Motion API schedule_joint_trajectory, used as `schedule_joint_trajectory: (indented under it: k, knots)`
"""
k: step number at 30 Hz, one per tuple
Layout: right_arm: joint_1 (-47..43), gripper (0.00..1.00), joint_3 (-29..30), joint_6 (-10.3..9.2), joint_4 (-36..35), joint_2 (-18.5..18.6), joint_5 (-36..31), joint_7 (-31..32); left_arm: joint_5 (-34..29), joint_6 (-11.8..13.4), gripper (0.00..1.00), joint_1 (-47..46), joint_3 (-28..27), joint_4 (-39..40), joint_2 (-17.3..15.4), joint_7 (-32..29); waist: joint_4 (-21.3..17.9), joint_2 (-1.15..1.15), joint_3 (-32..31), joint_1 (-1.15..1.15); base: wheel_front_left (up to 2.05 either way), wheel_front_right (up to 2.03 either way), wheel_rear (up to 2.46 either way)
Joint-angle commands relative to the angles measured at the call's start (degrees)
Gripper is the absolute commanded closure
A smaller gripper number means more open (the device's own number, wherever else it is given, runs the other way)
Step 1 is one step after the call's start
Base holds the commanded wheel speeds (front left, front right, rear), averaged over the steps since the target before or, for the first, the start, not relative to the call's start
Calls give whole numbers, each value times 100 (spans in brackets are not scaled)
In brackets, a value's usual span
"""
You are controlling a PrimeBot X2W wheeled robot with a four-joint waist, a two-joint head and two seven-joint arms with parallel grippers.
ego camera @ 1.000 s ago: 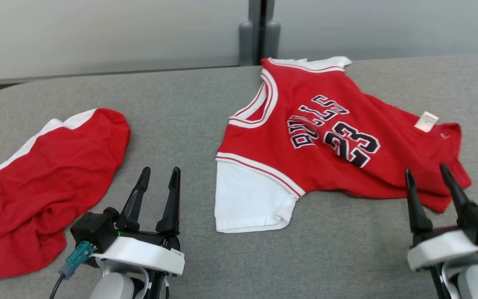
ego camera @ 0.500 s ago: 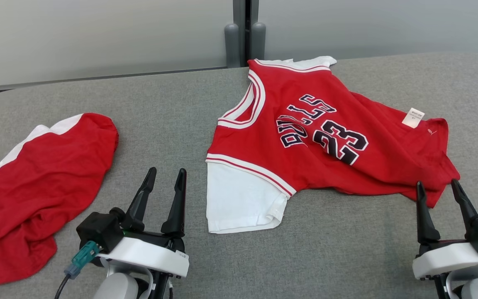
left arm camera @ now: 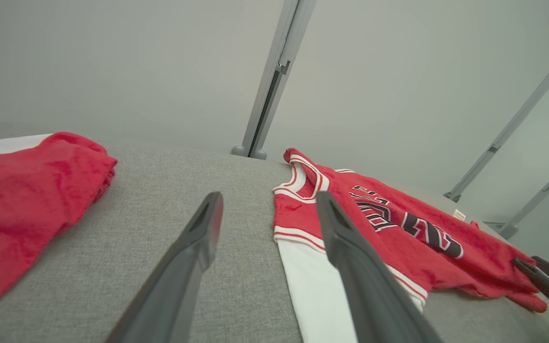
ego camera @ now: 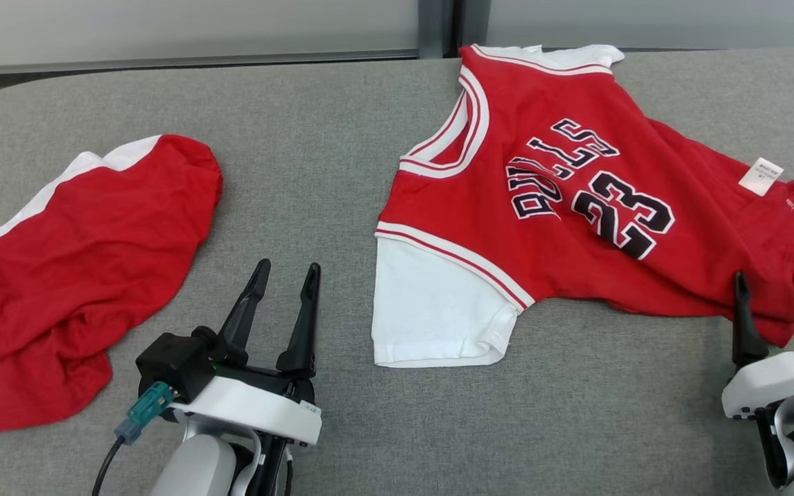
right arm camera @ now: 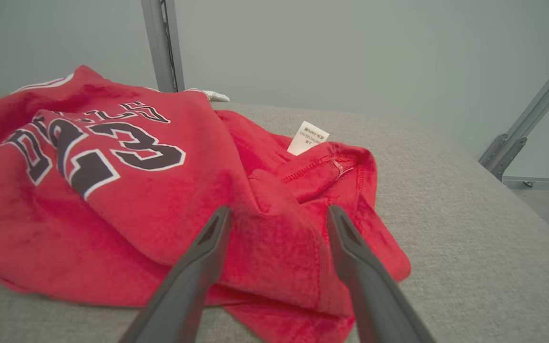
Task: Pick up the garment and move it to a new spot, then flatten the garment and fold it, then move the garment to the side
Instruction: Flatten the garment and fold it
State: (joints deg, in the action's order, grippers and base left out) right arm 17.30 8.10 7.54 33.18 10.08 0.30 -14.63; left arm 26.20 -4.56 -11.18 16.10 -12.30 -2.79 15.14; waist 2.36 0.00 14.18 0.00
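The garment, a red jersey (ego camera: 576, 207) with "BULLS 23" and white sleeves, lies spread but rumpled on the right half of the grey table (ego camera: 300, 138); it also shows as the jersey (left arm camera: 398, 224) and the jersey (right arm camera: 112, 190). My right gripper (ego camera: 768, 275) is open at the jersey's near right hem corner, fingertips over the bunched red cloth, as the right gripper (right arm camera: 279, 209) shows from the wrist. My left gripper (ego camera: 289, 265) is open over bare table left of the white sleeve, with nothing between its fingers in the left gripper (left arm camera: 269, 195) view.
A second red garment with a white band (ego camera: 80, 275) lies crumpled at the table's left. Grey partition panels and a post (ego camera: 438, 27) stand behind the far edge. Bare table runs between the two garments and along the near edge.
The whole head picture has shifted, so the camera moved. Both garments lie as before and both grippers stay open.
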Motion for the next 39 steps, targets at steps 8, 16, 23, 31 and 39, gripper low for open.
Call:
schedule_joint_trajectory:
  k: [8, 16, 23, 31, 39]
  knots:
    - [447, 100, -321, -10, 601, 159, 96, -41, -70, -39, 0, -109, -38, -75, -21, 1, 69, 0, 69, 0, 0, 0, 0]
    - [8, 100, -604, -10, 43, 93, 213, -62, -46, -45, 0, 68, -46, -121, -19, 1, -209, 0, -320, 0, 0, 0, 0]
    - [-609, 100, -508, -10, -1056, 40, 324, 231, 60, -3, 0, 184, 19, -90, -21, 1, -226, 0, -569, 0, 0, 0, 0]
    - [-522, 100, -574, -10, -1934, 423, 470, 1070, 139, 19, 0, 175, 159, -37, -20, 1, 12, 0, -435, 0, 0, 0, 0]
    - [523, 100, -742, -10, -1673, 1380, 812, 1885, 180, 16, 0, -74, 281, -27, -19, 1, 480, 0, 66, 0, 0, 0, 0]
